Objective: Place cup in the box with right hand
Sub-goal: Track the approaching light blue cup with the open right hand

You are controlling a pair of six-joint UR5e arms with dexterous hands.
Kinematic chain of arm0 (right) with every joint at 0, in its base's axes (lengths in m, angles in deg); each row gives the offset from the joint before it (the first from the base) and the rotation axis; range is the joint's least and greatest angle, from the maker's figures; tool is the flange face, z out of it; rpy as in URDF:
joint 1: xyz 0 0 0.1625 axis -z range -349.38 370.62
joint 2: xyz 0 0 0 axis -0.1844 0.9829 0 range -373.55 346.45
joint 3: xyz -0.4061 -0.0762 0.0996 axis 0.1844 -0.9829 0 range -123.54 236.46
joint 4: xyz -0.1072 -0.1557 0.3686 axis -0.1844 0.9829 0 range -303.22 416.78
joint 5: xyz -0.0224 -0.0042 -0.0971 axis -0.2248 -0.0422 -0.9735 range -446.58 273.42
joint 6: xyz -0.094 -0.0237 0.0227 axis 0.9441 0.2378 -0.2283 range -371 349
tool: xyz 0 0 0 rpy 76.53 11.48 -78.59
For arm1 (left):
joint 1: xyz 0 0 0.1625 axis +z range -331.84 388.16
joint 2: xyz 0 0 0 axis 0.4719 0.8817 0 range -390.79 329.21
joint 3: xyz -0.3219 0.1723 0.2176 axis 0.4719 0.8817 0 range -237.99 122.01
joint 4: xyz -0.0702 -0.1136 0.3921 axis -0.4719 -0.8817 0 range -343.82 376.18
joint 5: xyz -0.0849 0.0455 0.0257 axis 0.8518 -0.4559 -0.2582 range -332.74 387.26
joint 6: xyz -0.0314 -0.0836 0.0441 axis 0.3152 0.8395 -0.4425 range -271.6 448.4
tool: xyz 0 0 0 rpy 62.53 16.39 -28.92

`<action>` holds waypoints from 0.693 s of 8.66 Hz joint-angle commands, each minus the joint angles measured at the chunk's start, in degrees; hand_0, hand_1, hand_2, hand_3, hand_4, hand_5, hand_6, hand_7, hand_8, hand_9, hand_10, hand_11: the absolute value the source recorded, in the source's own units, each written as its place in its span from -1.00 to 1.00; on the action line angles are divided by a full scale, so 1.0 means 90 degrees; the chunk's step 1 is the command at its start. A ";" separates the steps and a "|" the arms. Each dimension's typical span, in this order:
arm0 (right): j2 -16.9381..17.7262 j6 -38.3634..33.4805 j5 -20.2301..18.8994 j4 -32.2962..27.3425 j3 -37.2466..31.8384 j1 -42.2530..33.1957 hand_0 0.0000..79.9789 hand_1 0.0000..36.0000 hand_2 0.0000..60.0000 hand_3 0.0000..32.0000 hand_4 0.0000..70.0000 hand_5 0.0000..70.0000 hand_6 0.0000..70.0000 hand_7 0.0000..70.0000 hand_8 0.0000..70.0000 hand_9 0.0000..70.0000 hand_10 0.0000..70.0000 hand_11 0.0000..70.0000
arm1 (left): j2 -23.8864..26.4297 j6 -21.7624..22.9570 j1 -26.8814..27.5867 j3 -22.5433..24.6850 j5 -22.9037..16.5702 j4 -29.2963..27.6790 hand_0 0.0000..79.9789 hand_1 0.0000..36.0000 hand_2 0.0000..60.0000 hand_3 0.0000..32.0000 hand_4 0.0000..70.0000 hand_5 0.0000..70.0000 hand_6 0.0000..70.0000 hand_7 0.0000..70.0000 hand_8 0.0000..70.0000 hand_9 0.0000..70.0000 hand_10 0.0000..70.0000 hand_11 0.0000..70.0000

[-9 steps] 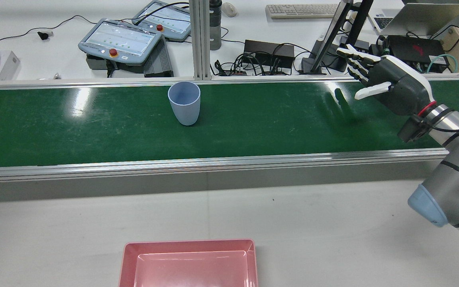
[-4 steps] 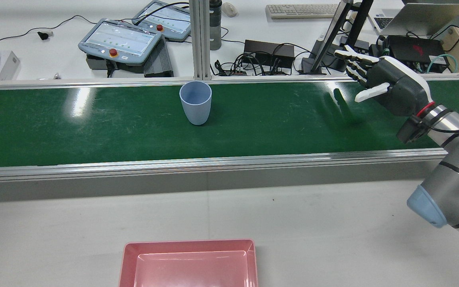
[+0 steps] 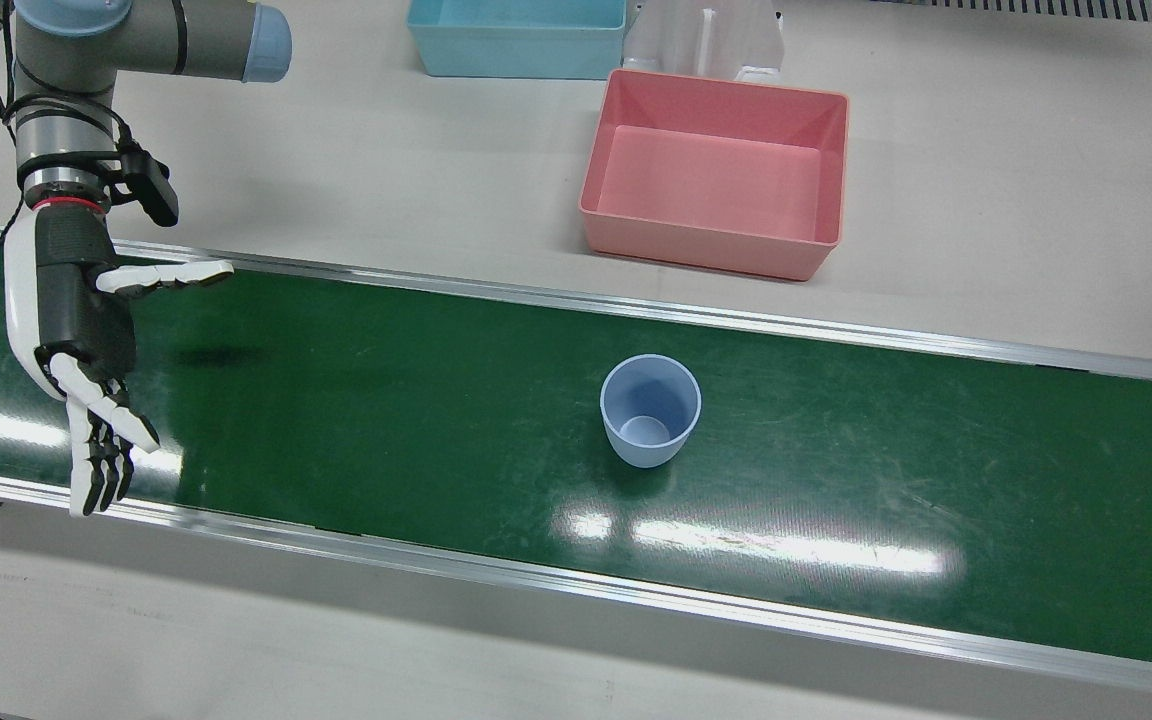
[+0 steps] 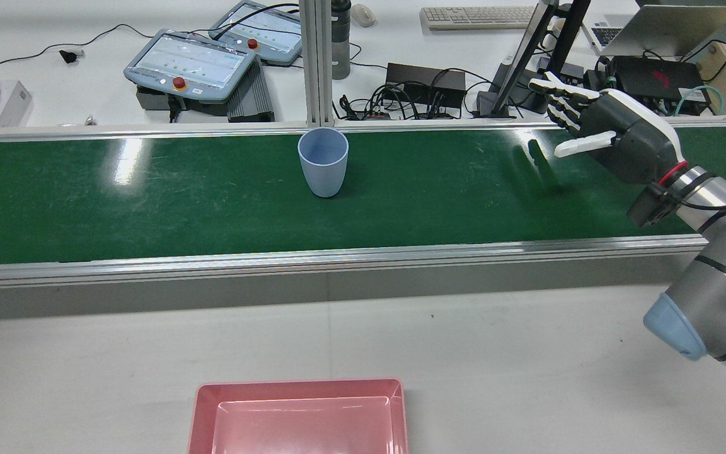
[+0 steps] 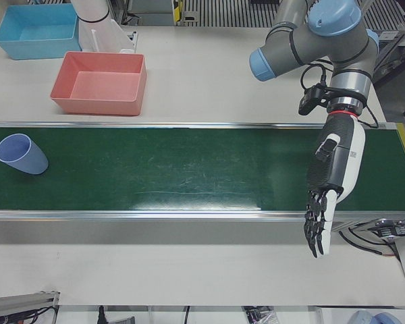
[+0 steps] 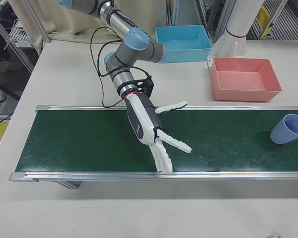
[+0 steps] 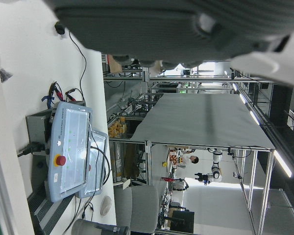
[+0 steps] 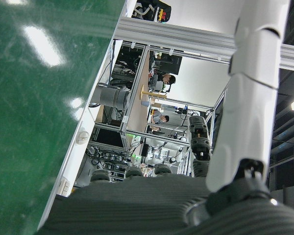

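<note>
Waiting with fingers spread and nothing in its grasp, the right hand (image 3: 76,330) hovers over one end of the green conveyor belt (image 3: 386,400), palm turned along the belt toward the cup (image 3: 650,410). The pale blue cup stands upright and empty about midway across the belt's width, well apart from the hand and roughly level with the pink box (image 3: 706,252). That box, also empty, sits on the white counter (image 3: 416,180) just beyond the belt's robot-side edge, with a blue box (image 3: 516,60) further back near the counter's far edge.

The open, sideways pose reads as readiness for a wrap around the cup's wall, with the thumb set apart from the other fingers to leave a gap the cup can enter. No grasp has begun, so the task looks to be at its very start: reach, close, lift and carry across the belt's rail all remain. The cup is light and tapers toward its base, so a sideways nudge before the fingers close could tip it.

At the belt's opposite end, the left hand (image 5: 334,175) hangs released, fingers straight and pointing past the operator-side rail, clear of the work.
</note>
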State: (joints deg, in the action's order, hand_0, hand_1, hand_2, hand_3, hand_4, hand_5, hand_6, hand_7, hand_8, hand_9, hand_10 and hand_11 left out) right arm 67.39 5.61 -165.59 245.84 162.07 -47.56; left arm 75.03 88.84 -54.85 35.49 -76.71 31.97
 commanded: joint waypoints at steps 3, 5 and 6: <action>0.0000 0.0010 0.0010 -0.0010 -0.0007 0.0039 0.43 0.12 -0.84 -1.00 -0.93 -0.81 -0.95 -1.00 -1.00 -1.00 -1.00 -1.00 | 0.0000 0.0000 -0.0005 -0.0006 0.0000 0.0003 -1.00 -1.00 -1.00 -1.00 -1.00 -1.00 -1.00 -1.00 -1.00 -1.00 -1.00 -1.00; 0.0000 0.0000 0.0010 0.0000 -0.0007 0.0049 0.46 0.04 -0.88 -1.00 -0.89 -0.81 -0.95 -1.00 -1.00 -1.00 -1.00 -1.00 | 0.0000 0.0000 0.0004 -0.0006 0.0000 -0.0006 -1.00 -1.00 -1.00 -1.00 -1.00 -1.00 -1.00 -1.00 -1.00 -1.00 -1.00 -1.00; 0.0000 0.0010 0.0010 -0.0010 -0.0007 0.0059 0.45 0.07 -0.87 -1.00 -0.90 -0.81 -0.95 -1.00 -1.00 -1.00 -1.00 -1.00 | 0.0000 0.0000 0.0005 -0.0006 0.0000 0.0003 -1.00 -1.00 -1.00 -1.00 -1.00 -1.00 -1.00 -1.00 -1.00 -1.00 -1.00 -1.00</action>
State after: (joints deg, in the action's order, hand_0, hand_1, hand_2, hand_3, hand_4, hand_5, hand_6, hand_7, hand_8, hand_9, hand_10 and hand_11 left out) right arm 67.39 5.67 -165.52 245.82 162.02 -47.17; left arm 75.03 88.83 -54.87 35.48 -76.71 31.98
